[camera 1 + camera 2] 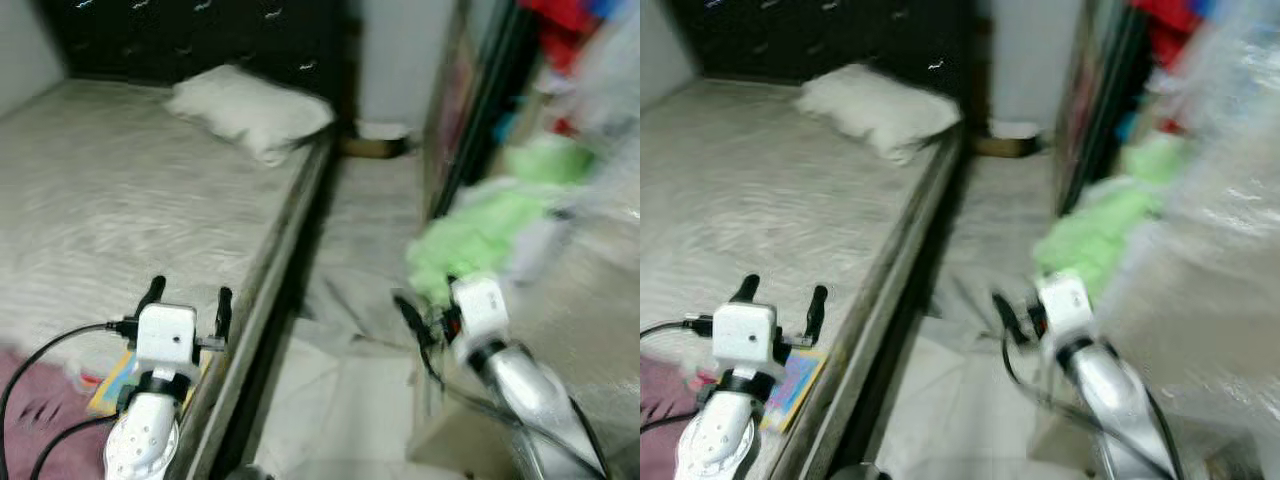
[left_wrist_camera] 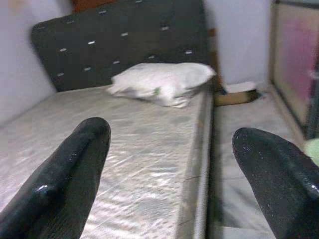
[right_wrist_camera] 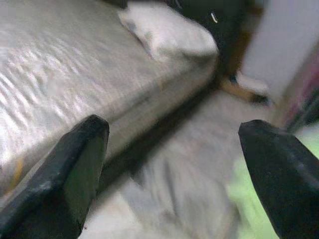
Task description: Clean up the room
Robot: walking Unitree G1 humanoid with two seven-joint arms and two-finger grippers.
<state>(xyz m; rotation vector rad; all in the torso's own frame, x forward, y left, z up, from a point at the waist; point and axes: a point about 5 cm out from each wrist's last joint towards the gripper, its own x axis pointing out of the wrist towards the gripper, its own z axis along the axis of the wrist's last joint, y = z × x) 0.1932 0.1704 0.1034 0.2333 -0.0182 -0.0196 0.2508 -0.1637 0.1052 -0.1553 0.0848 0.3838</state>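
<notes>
A bare mattress (image 1: 130, 200) fills the left of the eye views, with a white pillow (image 1: 250, 110) at its far end below a dark headboard (image 1: 200, 35). My left gripper (image 1: 188, 298) hovers open over the near edge of the mattress, nothing between its fingers. My right gripper (image 1: 430, 310) is held open over the floor strip beside the bed, next to a light green cloth (image 1: 480, 235). A pale sheet (image 1: 350, 290) lies crumpled on the floor between bed and wardrobe. The pictures are blurred.
A colourful flat book (image 1: 115, 385) and a pinkish cloth (image 1: 40, 415) lie on the mattress corner under my left arm. A wardrobe (image 1: 470, 110) with clothes stands at right, clear plastic (image 1: 600, 260) in front. A small brown thing (image 1: 375, 147) lies by the far wall.
</notes>
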